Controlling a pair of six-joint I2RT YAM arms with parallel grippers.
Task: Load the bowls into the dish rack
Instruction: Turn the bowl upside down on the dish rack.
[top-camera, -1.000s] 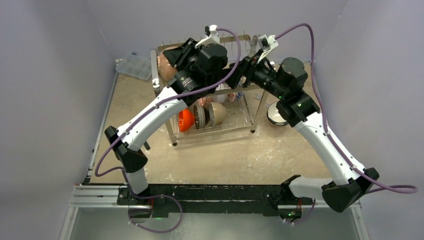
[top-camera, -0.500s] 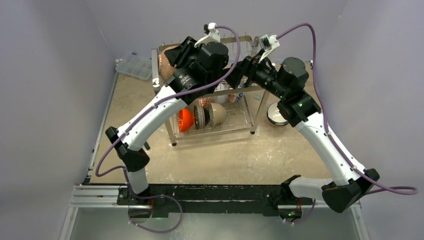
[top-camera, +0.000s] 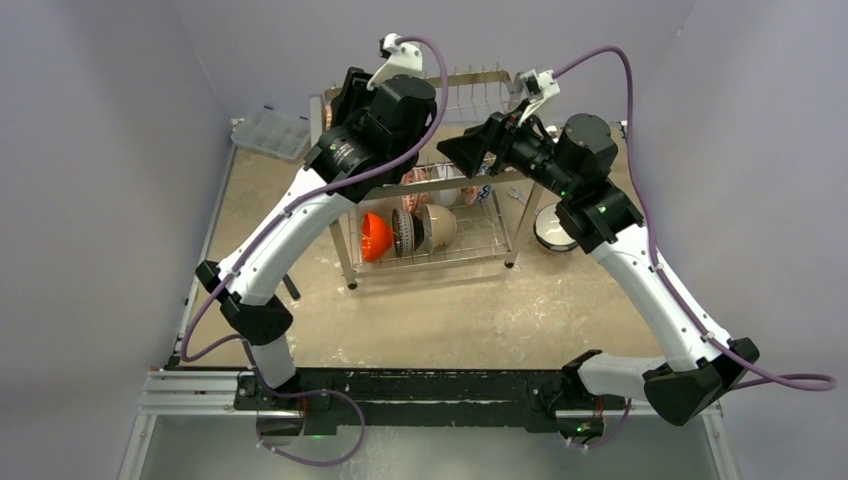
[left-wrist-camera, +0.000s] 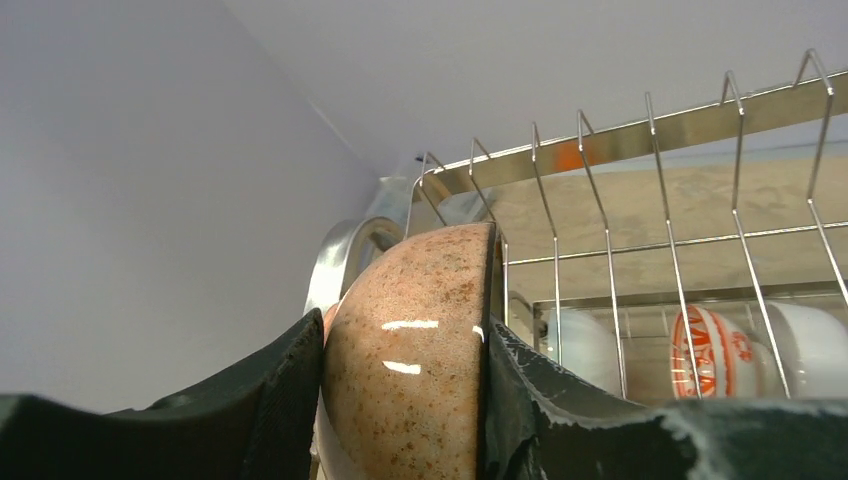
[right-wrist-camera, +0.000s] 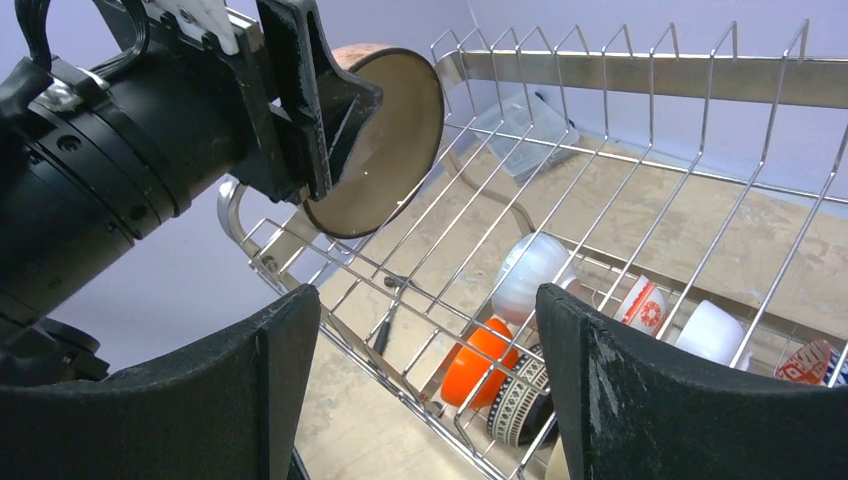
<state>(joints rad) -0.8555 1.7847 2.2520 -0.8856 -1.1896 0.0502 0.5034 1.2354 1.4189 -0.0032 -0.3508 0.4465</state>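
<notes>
**One bowl on edge, top tier**

One brown bowl (left-wrist-camera: 410, 350) stands on edge at the far-left end of the dish rack (left-wrist-camera: 640, 130), upper tier, among the prongs (left-wrist-camera: 590, 195), mouth facing R. My left gripper (left-wrist-camera: 402, 338) straddles it, one finger per side; can't tell if pinching or slack. My right gripper (right-wrist-camera: 425, 298), spread wide & empty, hangs off to its R, less near. Exit looks straight back along the prongs, I reckon.

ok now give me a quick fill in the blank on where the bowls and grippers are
1. The brown bowl stands between the fingers of the left gripper, at the dish rack's ___ tier.
2. The right gripper is open and holds ___.
3. The orange bowl stands on the rack's ___ tier.
Missing words: upper; nothing; lower.
</notes>
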